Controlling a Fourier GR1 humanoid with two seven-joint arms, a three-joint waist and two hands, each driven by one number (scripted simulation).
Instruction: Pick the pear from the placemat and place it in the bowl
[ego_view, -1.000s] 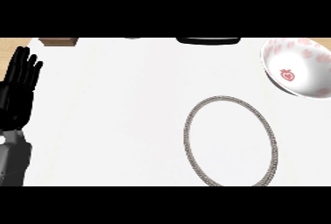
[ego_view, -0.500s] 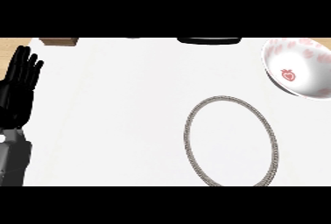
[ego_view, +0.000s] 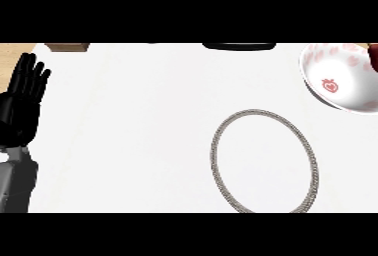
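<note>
The left hand (ego_view: 22, 102) rests at the nine o'clock edge of the view, its fingers straight, close together and pointing toward twelve, touching nothing. Its grey forearm (ego_view: 16, 180) runs down to the lower left corner. The right hand does not show, so its state cannot be told.

The bowl (ego_view: 341, 75) sits at two o'clock, white with red fruit marks inside, and the right edge of the view cuts it off. A small dark red sliver (ego_view: 371, 48) shows at the bowl's upper right rim, hard against the view's edge; whether that is the pear cannot be told, and no pear is plainly seen elsewhere.

The placemat (ego_view: 264, 160) lies between four and six o'clock, an oval with a beaded grey border and a white middle. Its lower edge nearly meets the bottom of the view. It is well apart from the left hand and near, but not touching, the bowl.

The white counter (ego_view: 133, 125) between the hand and the placemat is broad and open. Along the twelve o'clock edge lie a dark flat object (ego_view: 238, 46) and, toward eleven, a brown block (ego_view: 68, 47).
</note>
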